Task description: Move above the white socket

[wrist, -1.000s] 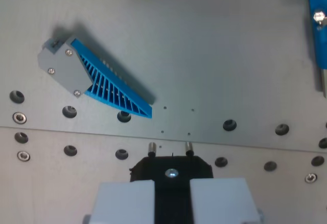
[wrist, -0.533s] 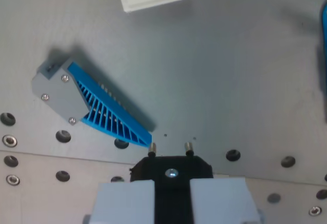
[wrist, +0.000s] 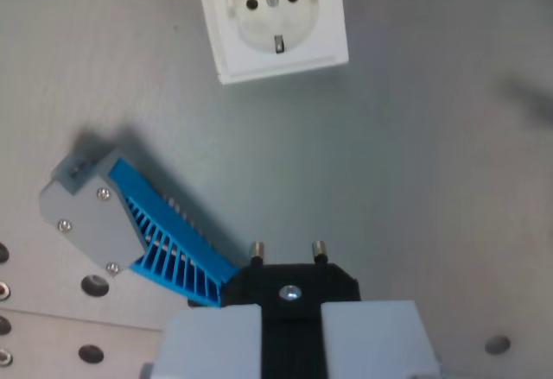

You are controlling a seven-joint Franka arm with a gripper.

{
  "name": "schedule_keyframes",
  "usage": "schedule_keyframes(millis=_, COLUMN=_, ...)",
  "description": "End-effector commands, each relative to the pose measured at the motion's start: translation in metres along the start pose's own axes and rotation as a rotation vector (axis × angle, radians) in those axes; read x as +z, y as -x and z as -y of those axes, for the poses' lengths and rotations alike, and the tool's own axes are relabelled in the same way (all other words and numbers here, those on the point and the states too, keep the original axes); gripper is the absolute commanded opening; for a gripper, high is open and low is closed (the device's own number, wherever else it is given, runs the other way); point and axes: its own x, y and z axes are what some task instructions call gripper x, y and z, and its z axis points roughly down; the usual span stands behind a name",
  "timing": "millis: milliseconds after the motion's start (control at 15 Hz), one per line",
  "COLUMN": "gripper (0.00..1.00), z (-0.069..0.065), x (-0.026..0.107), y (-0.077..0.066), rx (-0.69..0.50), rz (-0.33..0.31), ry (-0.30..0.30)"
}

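Observation:
The white socket (wrist: 270, 18) lies flat on the grey metal plate at the top middle of the wrist view, its round recess with two pin holes facing up. My gripper (wrist: 290, 331) is at the bottom middle, shut on a black plug (wrist: 290, 286) whose two metal pins (wrist: 287, 249) point toward the socket. The plug is well below the socket in the picture, with bare plate between them.
A grey and blue finned part (wrist: 134, 232) lies at the wrist view's left, its blue tip right beside the plug. Bolt holes (wrist: 93, 286) dot the plate's lower left and one hole (wrist: 496, 344) shows at the lower right.
The camera has moved forward over the plate: the socket has come down further into view, and the finned part and bolt holes have slid down and left. The plug stays in the grip.

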Motion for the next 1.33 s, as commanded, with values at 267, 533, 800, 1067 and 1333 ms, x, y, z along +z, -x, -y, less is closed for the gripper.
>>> schedule_keyframes(millis=267, gripper=0.0, z=0.0, x=0.029, y=-0.023, rx=-0.1, rz=0.001, ry=-0.048)
schedule_keyframes(millis=533, gripper=0.0, z=0.001, x=0.048, y=-0.032, rx=-0.111, rz=-0.006, ry=-0.05)
schedule_keyframes(millis=800, gripper=0.0, z=0.002, x=0.066, y=-0.039, rx=-0.12, rz=-0.01, ry=-0.052)
schedule_keyframes(millis=1067, gripper=0.0, z=0.002, x=0.08, y=-0.046, rx=-0.123, rz=-0.006, ry=-0.054)
schedule_keyframes(millis=1333, gripper=0.0, z=0.002, x=0.09, y=-0.051, rx=-0.124, rz=-0.005, ry=-0.054)
